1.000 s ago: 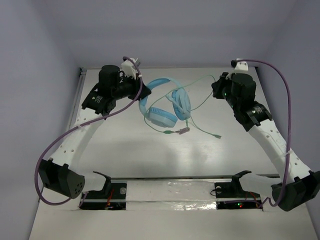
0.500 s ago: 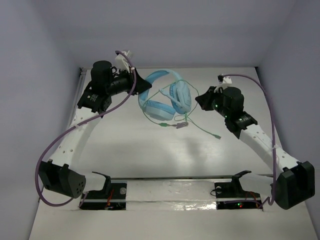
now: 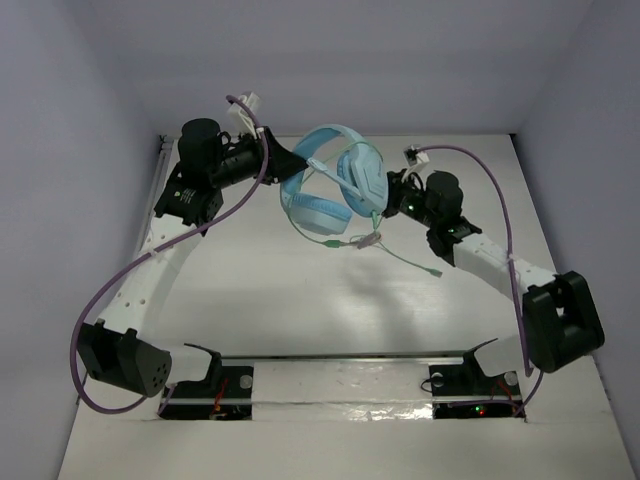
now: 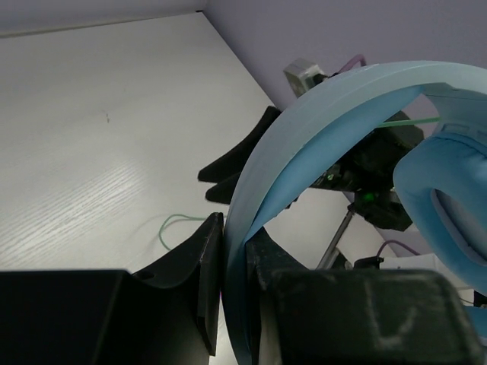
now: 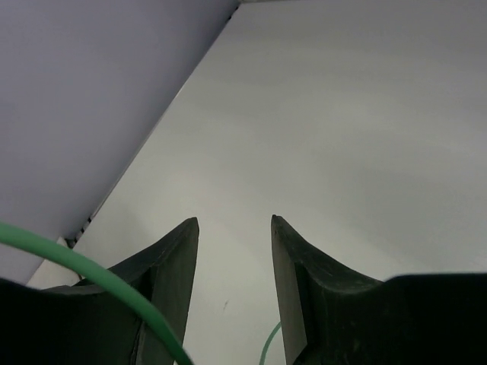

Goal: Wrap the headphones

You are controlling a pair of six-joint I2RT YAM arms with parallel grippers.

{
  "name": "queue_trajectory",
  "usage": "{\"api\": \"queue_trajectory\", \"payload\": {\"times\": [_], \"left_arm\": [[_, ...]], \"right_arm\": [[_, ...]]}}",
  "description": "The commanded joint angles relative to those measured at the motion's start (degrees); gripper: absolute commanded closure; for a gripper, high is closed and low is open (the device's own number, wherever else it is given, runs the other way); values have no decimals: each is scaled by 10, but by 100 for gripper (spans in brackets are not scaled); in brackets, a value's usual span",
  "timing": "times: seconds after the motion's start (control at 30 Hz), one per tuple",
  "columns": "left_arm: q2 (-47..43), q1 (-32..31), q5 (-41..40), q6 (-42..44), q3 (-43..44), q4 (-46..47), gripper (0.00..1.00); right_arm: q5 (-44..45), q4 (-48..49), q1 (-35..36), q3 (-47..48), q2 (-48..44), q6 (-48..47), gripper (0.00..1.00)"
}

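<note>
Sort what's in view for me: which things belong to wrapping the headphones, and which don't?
Job: light blue padded over-ear headphones; their thin pale green cable; left hand, shut on the headband; right hand, open.
Not the job: thick purple arm cables; white tabletop.

- You're in a robotics lab test cell: plain lavender walls [image 3: 350,60] box in a white desk [image 3: 290,310] on its left, far and right sides.
- Two robot arms, left [image 3: 160,265] and right [image 3: 490,262], are bolted along the near edge.
- Purple cables [image 3: 95,300] loop loosely off them, with exposed wiring and lit LEDs at the bases [image 3: 475,408].
</note>
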Motion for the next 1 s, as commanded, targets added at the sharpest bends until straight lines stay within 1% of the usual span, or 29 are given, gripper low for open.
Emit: {"api": "queue_trajectory", "payload": {"times": [0.0, 0.1, 0.17, 0.33, 0.57, 0.73, 0.97], "left_arm": [[-22, 0, 4, -48, 29, 54, 100], [-12, 0, -3, -46, 63, 44, 100], [-6, 0, 11, -47, 83, 44, 100], [0, 5, 16, -92, 96, 73, 100], [4, 5, 1, -143, 125, 111, 100], [10, 5, -11, -141, 149, 99, 100], [5, 5, -34, -150, 149, 107, 100]], "right_arm": [[-26, 69, 34, 25, 34, -3, 51], [0, 89, 47, 20, 65, -1, 51], [8, 120, 47, 2, 80, 3, 52], [18, 192, 47, -42, 101, 10, 53], [12, 241, 47, -68, 159, 21, 50], [24, 229, 54, -63, 182, 10, 50], [24, 240, 61, -58, 219, 15, 49]]}}
